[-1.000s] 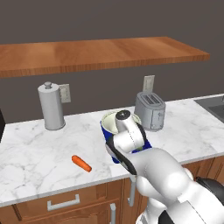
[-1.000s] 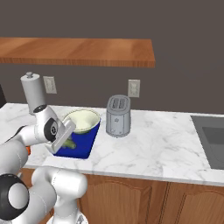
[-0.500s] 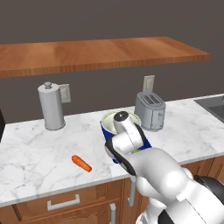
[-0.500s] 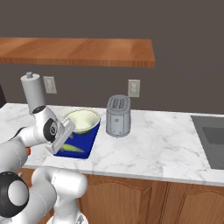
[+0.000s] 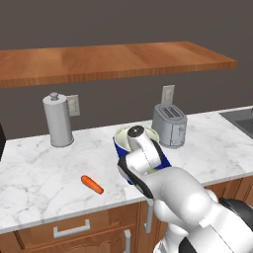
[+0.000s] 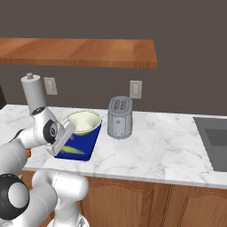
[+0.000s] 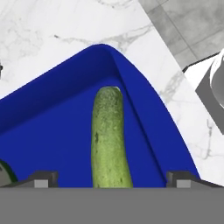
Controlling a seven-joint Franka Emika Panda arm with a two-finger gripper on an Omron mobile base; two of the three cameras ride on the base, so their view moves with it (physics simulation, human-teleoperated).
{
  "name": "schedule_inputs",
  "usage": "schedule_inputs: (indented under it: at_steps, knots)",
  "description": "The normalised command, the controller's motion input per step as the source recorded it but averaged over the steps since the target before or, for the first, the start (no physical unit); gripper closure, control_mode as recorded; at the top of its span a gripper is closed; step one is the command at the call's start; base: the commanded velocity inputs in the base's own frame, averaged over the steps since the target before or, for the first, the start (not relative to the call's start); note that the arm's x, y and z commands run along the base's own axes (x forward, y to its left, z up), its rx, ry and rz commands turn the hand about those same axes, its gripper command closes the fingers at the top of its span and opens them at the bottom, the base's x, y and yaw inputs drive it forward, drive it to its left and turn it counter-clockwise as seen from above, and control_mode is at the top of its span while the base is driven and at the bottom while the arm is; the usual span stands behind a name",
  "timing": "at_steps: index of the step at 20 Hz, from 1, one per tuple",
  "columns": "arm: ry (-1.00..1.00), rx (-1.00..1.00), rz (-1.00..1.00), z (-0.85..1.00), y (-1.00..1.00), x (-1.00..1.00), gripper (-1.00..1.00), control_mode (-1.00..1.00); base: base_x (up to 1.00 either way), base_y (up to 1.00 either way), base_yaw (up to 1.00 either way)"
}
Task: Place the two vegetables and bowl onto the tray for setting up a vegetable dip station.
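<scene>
The green cucumber (image 7: 109, 135) lies flat on the floor of the blue tray (image 7: 52, 127), close to its right rim. Just above it is my gripper (image 7: 111, 180), open, with one fingertip (image 7: 41, 179) on each side and neither touching it. From the right base view, the cucumber (image 6: 73, 150) rests at the tray's (image 6: 90, 142) near edge under my hand, and the pale bowl (image 6: 83, 122) sits on the far end of the tray. The orange carrot (image 5: 92, 184) lies on the counter, left of the tray (image 5: 120, 154) and away from the gripper. My arm partly hides the bowl (image 5: 126, 133).
A grey toaster (image 5: 169, 125) stands just right of the tray. A paper towel holder (image 5: 58, 120) stands at the back left by the wall. A sink (image 6: 216, 142) is set into the counter at the far right. A wooden shelf (image 5: 113, 59) hangs overhead.
The jaws have spread wide and let go of the cucumber, which now rests on the tray floor. The arm has barely moved.
</scene>
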Motion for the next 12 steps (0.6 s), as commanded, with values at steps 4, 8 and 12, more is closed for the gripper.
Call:
schedule_inputs:
  at_steps: [4, 8, 12]
  knots:
    - [0.00, 0.00, 0.00, 0.14, 0.10, -0.07, -1.00, -1.00, 0.00, 0.00, 0.00]
    - [0.01, 0.00, 0.00, 0.14, 0.14, -0.15, -1.00, -1.00, 0.00, 0.00, 0.00]
    - [0.02, 0.00, 0.00, 0.10, 0.19, -0.16, -1.00, -1.00, 0.00, 0.00, 0.00]
